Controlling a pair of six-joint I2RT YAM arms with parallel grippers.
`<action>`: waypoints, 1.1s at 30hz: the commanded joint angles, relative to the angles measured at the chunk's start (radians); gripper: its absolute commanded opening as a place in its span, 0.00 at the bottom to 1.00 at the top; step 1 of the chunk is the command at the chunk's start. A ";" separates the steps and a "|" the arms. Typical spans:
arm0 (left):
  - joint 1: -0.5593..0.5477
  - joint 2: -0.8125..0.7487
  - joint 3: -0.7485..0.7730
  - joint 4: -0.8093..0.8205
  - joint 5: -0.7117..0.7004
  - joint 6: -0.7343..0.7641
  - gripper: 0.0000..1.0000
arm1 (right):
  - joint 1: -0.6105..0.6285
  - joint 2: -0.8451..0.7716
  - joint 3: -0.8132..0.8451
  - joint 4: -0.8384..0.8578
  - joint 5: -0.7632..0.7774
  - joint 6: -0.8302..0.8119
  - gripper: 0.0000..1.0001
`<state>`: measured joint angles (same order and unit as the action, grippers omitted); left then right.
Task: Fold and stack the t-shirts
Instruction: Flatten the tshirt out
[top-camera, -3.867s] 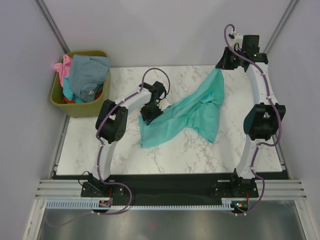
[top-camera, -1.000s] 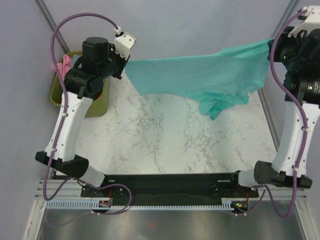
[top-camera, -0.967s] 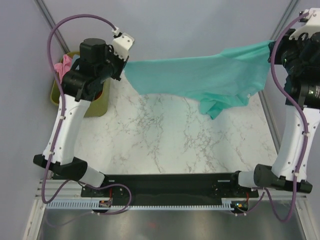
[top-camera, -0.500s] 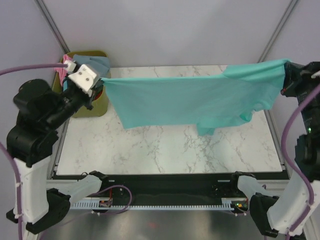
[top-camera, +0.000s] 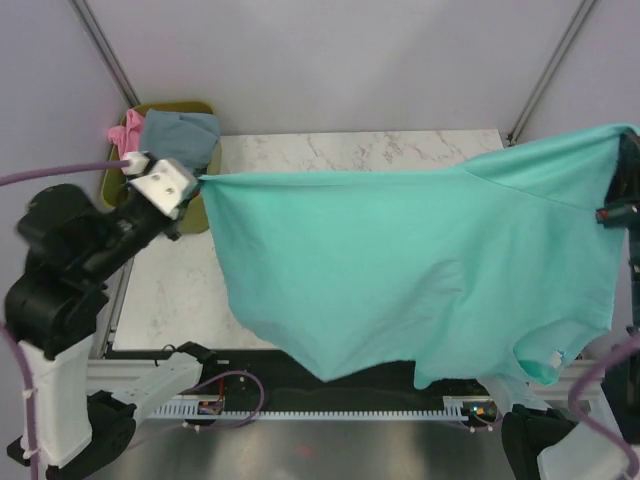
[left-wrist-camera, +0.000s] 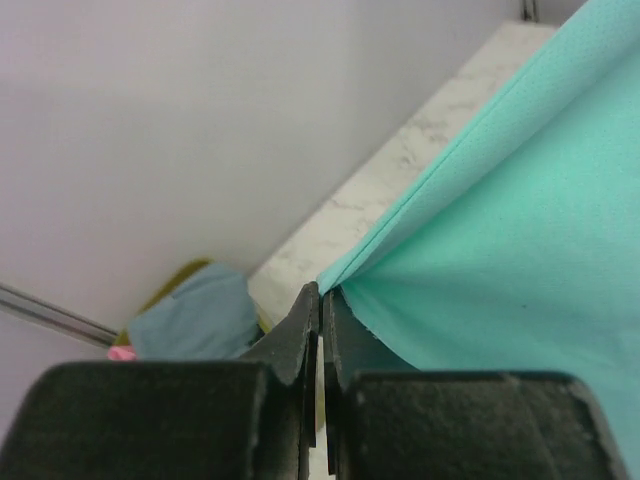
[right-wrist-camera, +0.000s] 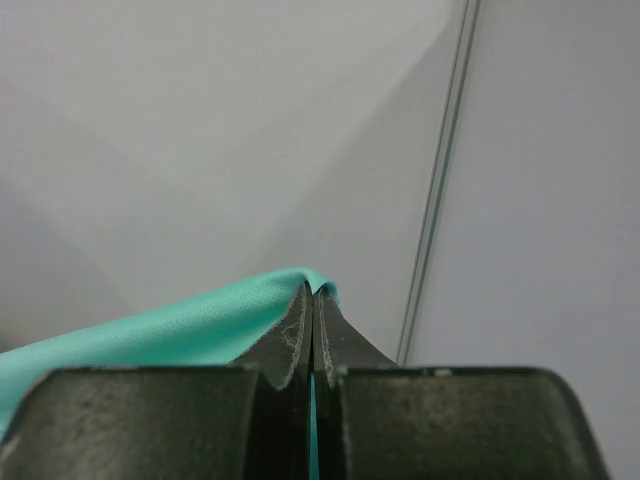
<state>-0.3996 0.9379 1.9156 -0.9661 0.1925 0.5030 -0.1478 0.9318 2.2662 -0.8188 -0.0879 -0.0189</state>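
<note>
Holding teal t-shirt (top-camera: 420, 270) spread taut in the air above the marble table (top-camera: 330, 150); left gripper (left-wrist-camera: 320, 300) and right gripper (right-wrist-camera: 311, 300) each pinched tight on an upper corner. Lower both evenly, hanging edge first, tension on so it lands flat.

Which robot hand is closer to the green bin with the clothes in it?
The left. The left gripper hangs just beside the bin, pinching one corner of the teal t-shirt. The right gripper pinches the other corner, away at the far right side.
</note>
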 joint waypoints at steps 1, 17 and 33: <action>0.004 0.053 -0.218 -0.007 -0.010 0.051 0.02 | 0.004 0.064 -0.190 0.070 0.057 -0.082 0.00; 0.248 0.724 -0.383 0.319 0.102 0.058 0.02 | 0.002 0.661 -0.760 0.349 -0.058 -0.098 0.00; 0.288 1.349 0.198 0.302 0.022 -0.035 0.02 | -0.013 1.594 0.140 0.362 0.022 -0.095 0.00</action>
<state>-0.1333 2.2436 2.0212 -0.6712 0.2893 0.5076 -0.1318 2.4447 2.2517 -0.5037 -0.1452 -0.1196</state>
